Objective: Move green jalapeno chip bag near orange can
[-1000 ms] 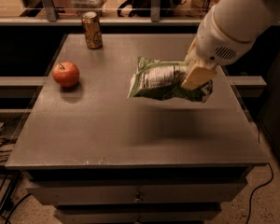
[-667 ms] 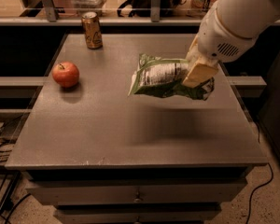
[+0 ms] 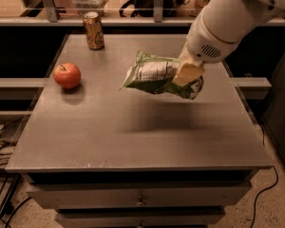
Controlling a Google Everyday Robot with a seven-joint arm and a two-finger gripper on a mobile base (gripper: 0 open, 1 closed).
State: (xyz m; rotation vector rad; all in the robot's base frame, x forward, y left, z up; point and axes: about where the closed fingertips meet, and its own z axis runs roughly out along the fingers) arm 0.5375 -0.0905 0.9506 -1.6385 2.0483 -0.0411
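Transport is the step in hand. The tool [image 3: 186, 75] hangs over the right half of the table [image 3: 133, 148], closed tight on the right end of the bag [image 3: 152, 74]. The bag is off the surface, its free end pointing left, and its shadow [image 3: 156, 123] lies on the bare top below it. The can [image 3: 93, 30] stands upright near the far-left corner, close to the far edge and well apart from the bag. The apple [image 3: 67, 75] sits near the left edge, nearer the front than the can.

The next move, as I judge it, is to carry the bag left and toward the far edge, then lower it beside the can before letting go. The bare stretch to the right of the can looks like the best landing spot. It is open all the way from where the bag hangs, and a path through it stays away from the apple.

The far edge is the tight side. The can sits almost on it, and a rail [image 3: 133, 21] runs just beyond, so there is little room behind the can. The limp free end of the bag leads the way, so it could brush the can and tip it if the bag comes in low. Stopping short of the can and then descending should avoid that. The near half of the table offers ample room but is too far from the can.
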